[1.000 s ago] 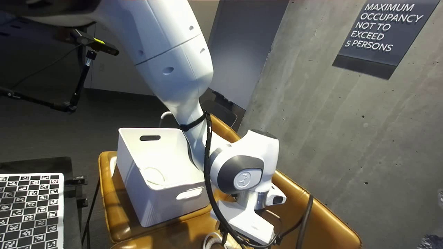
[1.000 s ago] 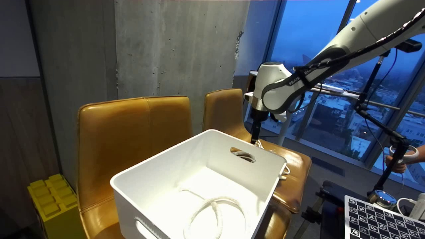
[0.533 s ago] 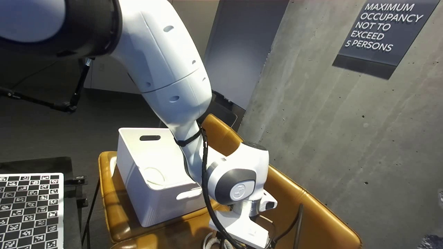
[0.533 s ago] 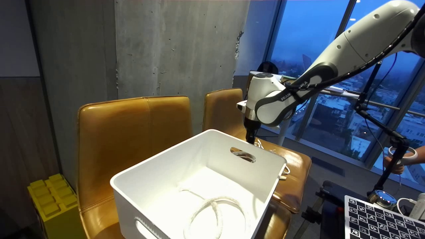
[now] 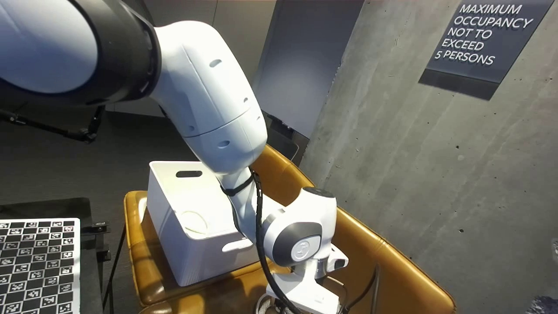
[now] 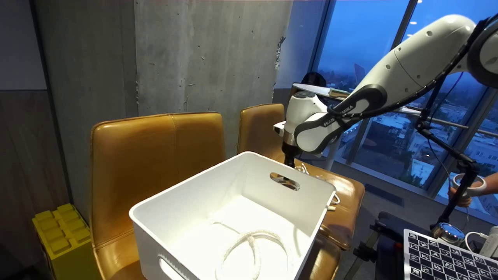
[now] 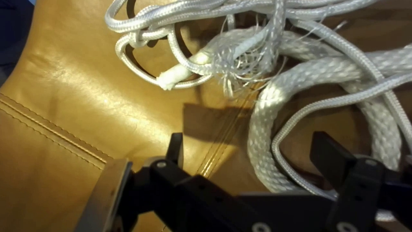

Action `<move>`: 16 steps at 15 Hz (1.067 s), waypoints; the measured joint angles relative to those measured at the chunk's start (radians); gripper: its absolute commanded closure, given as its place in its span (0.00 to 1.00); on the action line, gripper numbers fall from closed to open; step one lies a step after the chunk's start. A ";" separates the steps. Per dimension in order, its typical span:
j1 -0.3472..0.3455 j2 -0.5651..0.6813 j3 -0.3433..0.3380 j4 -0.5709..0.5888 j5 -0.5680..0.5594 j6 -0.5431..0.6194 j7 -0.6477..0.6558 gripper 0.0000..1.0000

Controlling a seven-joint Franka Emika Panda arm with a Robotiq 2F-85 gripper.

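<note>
In the wrist view my gripper (image 7: 248,143) is open, its black fingers (image 7: 175,149) wide apart. A thick white braided rope (image 7: 262,138) curves through the space between them, with a thinner white cord (image 7: 322,104) looped beside it. Whether the right finger touches either one, I cannot tell. Beyond the fingertips lie a frayed rope end (image 7: 241,64) and tangled cord. All of this rests on a tan leather chair seat (image 7: 90,106). In an exterior view the gripper (image 6: 289,161) points down behind the white bin (image 6: 218,190), whose wall hides the fingertips.
Inside the bin lies a coiled white rope (image 6: 256,254). Chair backs (image 6: 155,155) stand beside the concrete wall (image 6: 210,58). A checkered board (image 5: 39,266) and a jointed camera stand (image 6: 443,146) are near the arm. A yellow block (image 6: 62,233) sits on the floor.
The arm has come down toward the chair seat and shifted a little to the left in both exterior views. The gripper stays open. Bin and chairs have not moved.
</note>
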 measured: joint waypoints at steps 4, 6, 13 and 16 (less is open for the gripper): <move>-0.001 0.043 -0.003 0.043 0.000 0.000 0.000 0.25; -0.001 0.062 -0.004 0.067 0.000 0.000 0.000 0.34; -0.011 0.119 -0.012 0.134 0.000 -0.001 0.000 0.88; -0.017 0.134 -0.015 0.156 0.001 -0.009 0.000 1.00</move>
